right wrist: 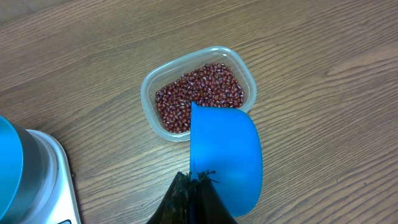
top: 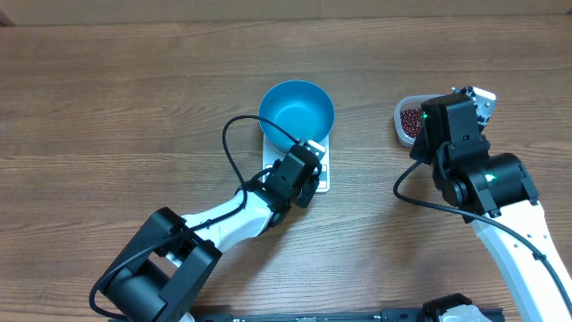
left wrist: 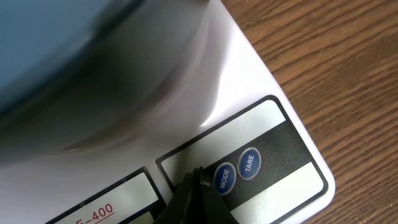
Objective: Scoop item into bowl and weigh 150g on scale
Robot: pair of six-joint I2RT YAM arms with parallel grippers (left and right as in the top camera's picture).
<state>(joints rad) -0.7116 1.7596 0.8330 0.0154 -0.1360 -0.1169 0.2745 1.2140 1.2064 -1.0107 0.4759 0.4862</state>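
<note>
In the right wrist view the scoop (right wrist: 225,155) covers the near corner of the tub (right wrist: 144,99). Its handle is lost behind the right jaws, and whether it carries beans (right wrist: 199,93) cannot be told. The left edge cuts off the bowl (right wrist: 7,162) and the scale (right wrist: 53,180). Overhead, bowl and left arm (top: 232,219) cover most of the scale; the right arm (top: 483,179) hides the scoop and half the tub. In the left wrist view the bowl is a blue blur, the left jaws a dark tip at the bottom edge.
</note>
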